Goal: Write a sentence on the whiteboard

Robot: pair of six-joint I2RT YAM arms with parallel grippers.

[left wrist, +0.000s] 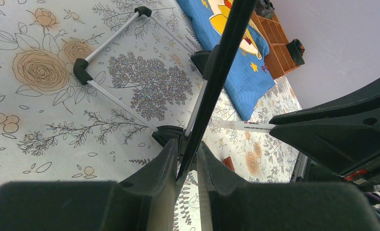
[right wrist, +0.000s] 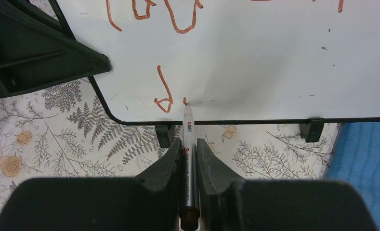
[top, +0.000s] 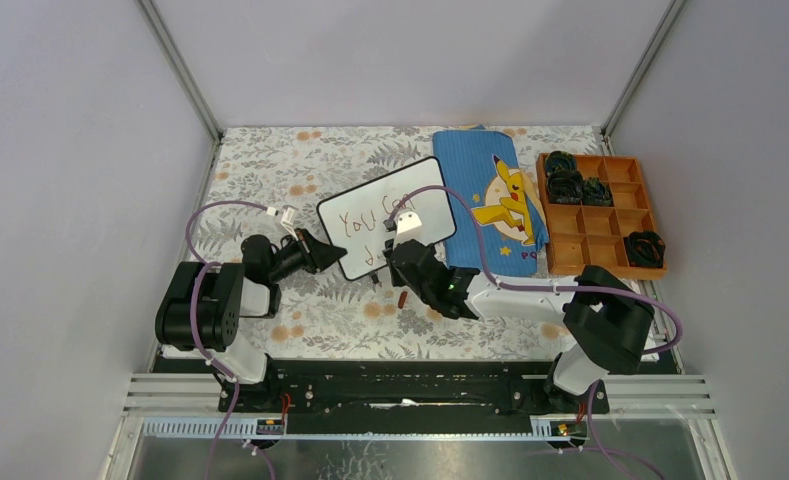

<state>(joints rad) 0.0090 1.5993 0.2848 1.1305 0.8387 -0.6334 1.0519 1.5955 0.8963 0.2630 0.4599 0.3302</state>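
Scene: a floral-print table [top: 300,180] seen from above, with two robot arms at its near edge.
Whiteboard: the whiteboard [top: 385,215] stands mid-table, leaning back on a wire stand [left wrist: 108,91], just beside a blue cloth [top: 490,200] on its right. An orange compartment tray [top: 600,215] sits farther right.
Board direction: the long axis runs from near-left to far-right, and the writing face is turned up and towards the arms.
Sentence: the sentence [top: 375,215] is unfinished. The top line reads "You can"; below it there is only a red-brown "d" [right wrist: 164,94] and the start of the next letter.
Left gripper: the left gripper [left wrist: 187,154] is closed narrowly on the board's left rim near the lower corner and steadies it.
Right gripper: the right gripper [right wrist: 189,144] is closed narrowly around a marker [right wrist: 188,125].
Marker direction: its long axis points straight away from the fingers. The tip touches the board just above the bottom rim.
Risk, space: the second line sits very low, so a downward stroke would probably run off the rim.
Risk, pressure: pushing hard may rock the board on its stand or twist it in the left grip, bending the letters.
Risk, grip: the marker could slide back between the fingers, leaving faint or broken strokes.
Risk, smear: a finger brushing the wet "d" would blur it.
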